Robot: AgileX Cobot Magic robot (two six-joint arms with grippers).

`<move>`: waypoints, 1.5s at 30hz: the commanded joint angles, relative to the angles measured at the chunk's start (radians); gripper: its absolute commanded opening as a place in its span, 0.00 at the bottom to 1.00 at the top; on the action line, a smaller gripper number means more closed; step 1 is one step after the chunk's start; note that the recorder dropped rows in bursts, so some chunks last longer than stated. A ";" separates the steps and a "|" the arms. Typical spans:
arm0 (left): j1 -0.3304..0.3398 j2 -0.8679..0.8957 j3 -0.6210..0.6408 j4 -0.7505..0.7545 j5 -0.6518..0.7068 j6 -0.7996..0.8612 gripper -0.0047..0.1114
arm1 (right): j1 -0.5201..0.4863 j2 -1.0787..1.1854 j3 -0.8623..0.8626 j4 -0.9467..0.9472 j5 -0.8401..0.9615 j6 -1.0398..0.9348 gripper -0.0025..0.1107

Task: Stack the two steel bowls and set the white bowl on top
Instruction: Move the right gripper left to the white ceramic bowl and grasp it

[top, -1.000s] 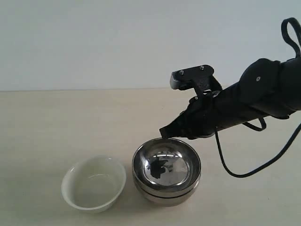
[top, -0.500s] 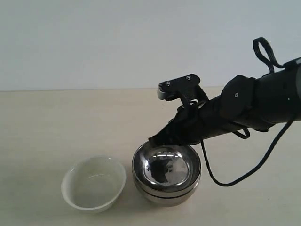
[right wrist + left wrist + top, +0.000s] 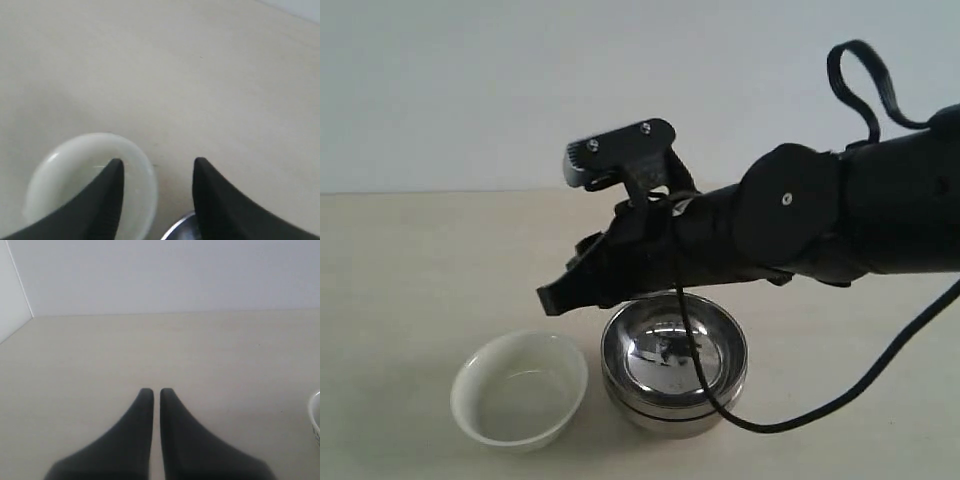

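Note:
The two steel bowls sit nested one inside the other on the table, shiny insides facing up. Just left of them stands the white bowl, empty and upright. My right gripper reaches across above the gap between them, well higher than the rims. In the right wrist view it is open, one finger over the white bowl, the other beside the steel rim. My left gripper hovers shut and empty over bare table; it is not in the exterior view.
The pale wooden table runs back to a plain light wall. A black cable loops down from the right arm in the air, passing in front of the steel bowls. A pale curved rim shows at the left wrist view's edge.
The right arm has swung left, from above the steel bowls' far rim to over the gap beside the white bowl. The bowls have not moved.

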 commanded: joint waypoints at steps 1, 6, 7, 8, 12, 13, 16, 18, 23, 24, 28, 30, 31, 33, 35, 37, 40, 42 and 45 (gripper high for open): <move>0.001 -0.003 0.003 -0.003 -0.008 -0.011 0.08 | 0.051 -0.036 -0.042 -0.001 0.171 0.026 0.43; 0.001 -0.003 0.003 -0.003 -0.008 -0.011 0.08 | 0.164 -0.011 -0.051 -0.070 0.273 -0.006 0.43; 0.001 -0.003 0.003 -0.003 -0.008 -0.011 0.08 | 0.187 -0.002 -0.051 -0.087 0.264 -0.006 0.43; 0.001 -0.003 0.003 -0.003 -0.008 -0.011 0.08 | 0.207 0.008 -0.051 -0.091 0.250 -0.006 0.43; 0.001 -0.003 0.003 -0.003 -0.008 -0.011 0.08 | 0.252 0.069 -0.080 -0.136 0.238 -0.006 0.43; 0.001 -0.003 0.003 -0.003 -0.008 -0.011 0.08 | 0.256 0.090 -0.097 -0.149 0.240 -0.006 0.43; 0.001 -0.003 0.003 -0.003 -0.008 -0.011 0.08 | 0.264 0.151 -0.156 -0.199 0.246 0.014 0.43; 0.001 -0.003 0.003 -0.003 -0.008 -0.011 0.08 | 0.264 0.198 -0.203 -0.249 0.251 0.049 0.43; 0.001 -0.003 0.003 -0.003 -0.008 -0.011 0.08 | 0.264 0.301 -0.305 -0.424 0.279 0.182 0.43; 0.001 -0.003 0.003 -0.003 -0.008 -0.011 0.08 | 0.264 0.318 -0.320 -0.481 0.285 0.230 0.43; 0.001 -0.003 0.003 -0.003 -0.008 -0.011 0.08 | 0.264 0.364 -0.357 -0.646 0.349 0.385 0.43; 0.001 -0.003 0.003 -0.003 -0.008 -0.011 0.08 | 0.264 0.380 -0.369 -0.691 0.386 0.435 0.43; 0.001 -0.003 0.003 -0.003 -0.008 -0.011 0.08 | 0.264 0.382 -0.369 -0.691 0.386 0.437 0.43; 0.001 -0.003 0.003 -0.003 -0.007 -0.011 0.08 | 0.264 0.384 -0.369 -0.689 0.386 0.437 0.43; 0.001 -0.003 0.003 -0.003 -0.006 -0.011 0.08 | 0.264 0.384 -0.369 -0.689 0.384 0.442 0.43; 0.001 -0.003 0.003 -0.003 -0.006 -0.011 0.08 | 0.264 0.388 -0.369 -0.689 0.384 0.444 0.43; 0.001 -0.003 0.003 -0.003 -0.006 -0.011 0.08 | 0.264 0.416 -0.369 -0.687 0.375 0.451 0.43; 0.001 -0.003 0.003 -0.003 -0.006 -0.011 0.08 | 0.264 0.438 -0.369 -0.690 0.369 0.451 0.43; 0.001 -0.003 0.003 -0.003 -0.006 -0.011 0.08 | 0.264 0.453 -0.369 -0.690 0.360 0.451 0.43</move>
